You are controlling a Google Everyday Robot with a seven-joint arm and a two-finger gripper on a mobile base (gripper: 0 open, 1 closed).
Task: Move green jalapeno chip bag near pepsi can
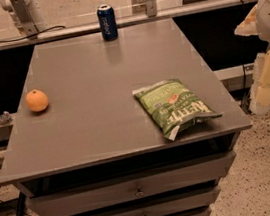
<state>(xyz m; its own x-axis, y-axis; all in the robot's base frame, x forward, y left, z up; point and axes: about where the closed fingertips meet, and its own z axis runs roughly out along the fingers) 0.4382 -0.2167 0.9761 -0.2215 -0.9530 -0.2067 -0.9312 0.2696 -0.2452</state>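
Note:
The green jalapeno chip bag (176, 106) lies flat on the grey table top (100, 110) near its front right corner, white lettering facing up. The pepsi can (107, 22) stands upright at the middle of the table's far edge, well apart from the bag. My gripper (267, 80) shows as pale white and yellowish shapes at the right edge of the camera view. It hangs beside the table, to the right of the bag, and touches nothing.
An orange (37, 100) sits near the table's left edge. The table has several drawers (137, 190) below its front edge. A rail (63, 32) and metal posts run behind the table. Speckled floor lies to the right.

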